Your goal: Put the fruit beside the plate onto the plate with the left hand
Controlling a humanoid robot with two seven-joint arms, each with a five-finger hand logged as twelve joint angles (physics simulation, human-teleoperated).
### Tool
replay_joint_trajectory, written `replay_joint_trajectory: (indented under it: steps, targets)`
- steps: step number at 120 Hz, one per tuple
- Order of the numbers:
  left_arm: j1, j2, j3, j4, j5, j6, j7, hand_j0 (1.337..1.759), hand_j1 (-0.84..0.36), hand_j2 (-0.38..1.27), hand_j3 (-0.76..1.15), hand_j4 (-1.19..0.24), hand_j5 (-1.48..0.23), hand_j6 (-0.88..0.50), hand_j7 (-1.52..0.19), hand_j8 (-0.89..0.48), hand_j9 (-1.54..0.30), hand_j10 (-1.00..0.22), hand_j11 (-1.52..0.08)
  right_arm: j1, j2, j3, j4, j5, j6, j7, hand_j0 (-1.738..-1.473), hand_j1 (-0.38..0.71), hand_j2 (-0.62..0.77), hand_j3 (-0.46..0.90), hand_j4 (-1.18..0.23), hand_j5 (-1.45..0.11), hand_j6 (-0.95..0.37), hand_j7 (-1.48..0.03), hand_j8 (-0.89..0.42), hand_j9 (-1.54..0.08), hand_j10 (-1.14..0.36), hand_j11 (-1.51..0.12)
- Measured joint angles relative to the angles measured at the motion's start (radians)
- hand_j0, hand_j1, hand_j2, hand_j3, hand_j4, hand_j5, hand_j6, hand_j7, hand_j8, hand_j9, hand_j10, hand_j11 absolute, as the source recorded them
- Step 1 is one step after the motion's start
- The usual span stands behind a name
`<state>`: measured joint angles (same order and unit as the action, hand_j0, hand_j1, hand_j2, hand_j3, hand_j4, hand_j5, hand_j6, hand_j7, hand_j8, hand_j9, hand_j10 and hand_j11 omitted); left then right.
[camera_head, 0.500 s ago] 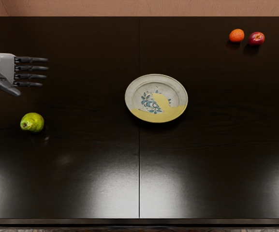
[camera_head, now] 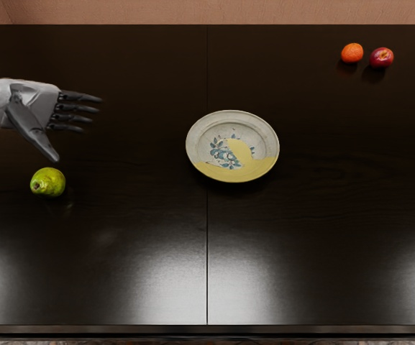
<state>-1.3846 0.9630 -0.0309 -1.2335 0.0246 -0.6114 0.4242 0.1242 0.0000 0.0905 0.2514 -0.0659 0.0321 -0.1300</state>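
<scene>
A green pear-like fruit [camera_head: 47, 182] lies on the dark table at the left. A round plate [camera_head: 232, 146] with a blue flower pattern and a yellow band sits near the middle, well to the right of the fruit. My left hand [camera_head: 62, 119] reaches in from the left edge, just above and behind the fruit. Its fingers [camera_head: 78, 108] are stretched out toward the right, the thumb points down toward the fruit, and it holds nothing. The right arm is out of sight.
An orange fruit [camera_head: 352, 52] and a red fruit [camera_head: 381, 57] lie side by side at the far right corner. A seam [camera_head: 207, 251] runs down the middle of the dark glossy table [camera_head: 121, 273].
The left hand has moved to the right and slightly forward, and its thumb has swung down closer to the green fruit. The fruit and plate have not moved.
</scene>
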Motion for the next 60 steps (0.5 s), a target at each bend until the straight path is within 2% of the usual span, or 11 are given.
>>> replay_joint_trajectory:
  steps: [6,20,39,60]
  targets:
    - [-0.003,0.008,-0.001,-0.020,0.086,0.000,0.000,1.658,0.35,0.00,0.00,0.00,0.00,0.00,0.00,0.00,0.00,0.00,0.00,0.000,0.000,0.000,-0.001,0.000,0.000,0.000,-1.658,-0.32,-0.01,0.00,-0.03,-0.04,-0.03,-0.04,-0.03,-0.04,-0.03,-0.04]
    - [0.002,0.047,-0.001,-0.122,0.278,0.000,0.007,1.658,0.35,0.00,0.00,0.00,0.00,0.00,0.00,0.00,0.00,0.00,0.00,0.000,0.000,0.000,-0.001,0.000,0.000,0.000,-1.658,-0.32,-0.01,0.00,-0.03,-0.04,-0.03,-0.04,-0.03,-0.04,-0.03,-0.04]
    - [0.012,0.115,0.003,-0.219,0.414,0.035,0.014,1.658,0.35,0.00,0.00,0.00,0.00,0.00,0.00,0.00,0.00,0.00,0.00,0.000,0.000,0.000,0.003,0.000,0.000,0.000,-1.658,-0.32,-0.01,0.00,-0.03,-0.04,-0.03,-0.04,-0.03,-0.04,-0.03,-0.04]
    - [0.034,0.124,0.007,-0.284,0.511,0.104,0.035,1.658,0.35,0.00,0.00,-0.01,0.00,-0.01,0.00,-0.01,0.00,0.00,0.00,0.000,0.000,0.000,0.005,0.000,0.000,0.001,-1.658,-0.32,-0.01,0.00,-0.03,-0.04,-0.03,-0.04,-0.03,-0.04,-0.03,-0.04]
